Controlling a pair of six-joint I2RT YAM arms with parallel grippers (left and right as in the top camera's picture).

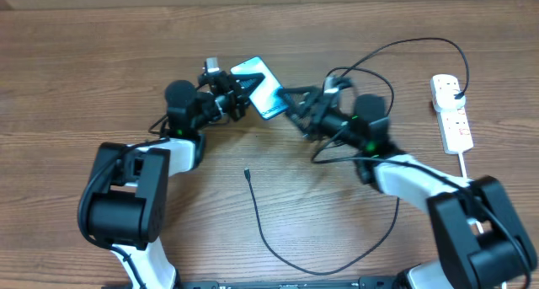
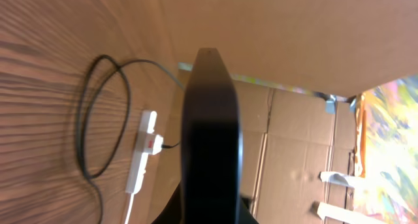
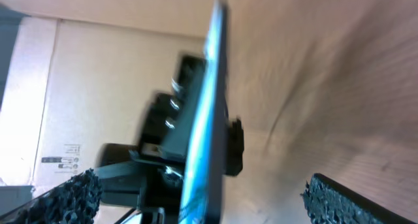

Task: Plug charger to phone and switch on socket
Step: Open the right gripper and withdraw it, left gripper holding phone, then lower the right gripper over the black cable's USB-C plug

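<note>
The phone (image 1: 259, 85), its light-blue screen up, is held tilted above the table at the back centre. My left gripper (image 1: 238, 93) is shut on its left end. The left wrist view shows it edge-on as a dark slab (image 2: 212, 119). My right gripper (image 1: 290, 99) is open at the phone's right end. In the right wrist view its pads (image 3: 196, 194) stand wide on either side of the phone's edge (image 3: 204, 113) without touching it. The charger's connector tip (image 1: 247, 173) lies loose on the table, and its cable (image 1: 286, 257) curves right. The socket (image 1: 450, 112) lies far right with the black plug (image 1: 458, 93) in it.
The charger cable (image 1: 421, 41) loops up behind the right arm to the socket. The socket's thick white cord (image 1: 465, 164) runs toward the front. The left wrist view shows the socket (image 2: 142, 152) and a cable loop (image 2: 85, 119). Cardboard boxes (image 2: 300, 152) stand beyond the table.
</note>
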